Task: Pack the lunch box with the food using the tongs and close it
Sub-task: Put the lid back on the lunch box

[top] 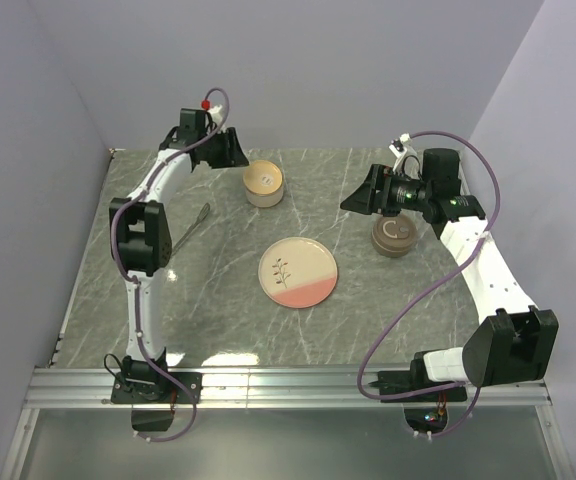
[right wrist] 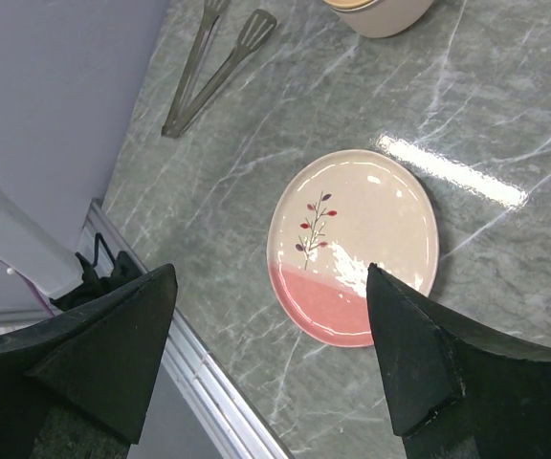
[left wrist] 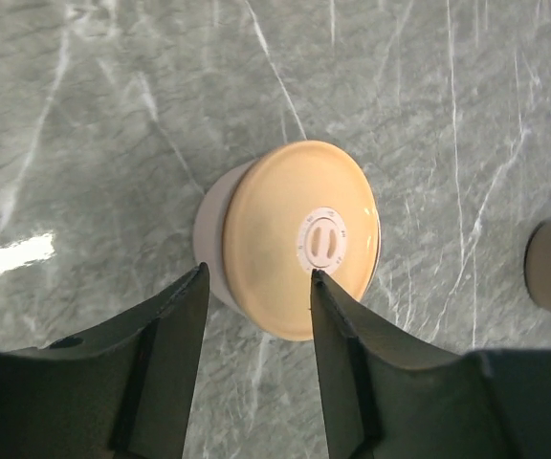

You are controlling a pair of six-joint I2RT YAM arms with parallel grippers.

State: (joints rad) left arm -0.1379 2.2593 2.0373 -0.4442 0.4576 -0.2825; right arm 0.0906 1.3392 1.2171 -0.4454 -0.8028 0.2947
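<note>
The lunch box is a round beige pot with a tan lid on it, standing at the back of the table. In the left wrist view the lunch box lies just beyond my left gripper, which is open with nothing between its fingers. In the top view the left gripper hangs just left of the box. The silver tongs lie on the table left of the plate; the tongs also show in the right wrist view. My right gripper is wide open and empty above the table. No food is in view.
A pink-and-cream plate with a sprig drawing lies bare mid-table, and the plate shows below the right gripper. A brown round lidded pot stands under the right arm. The metal table edge runs near.
</note>
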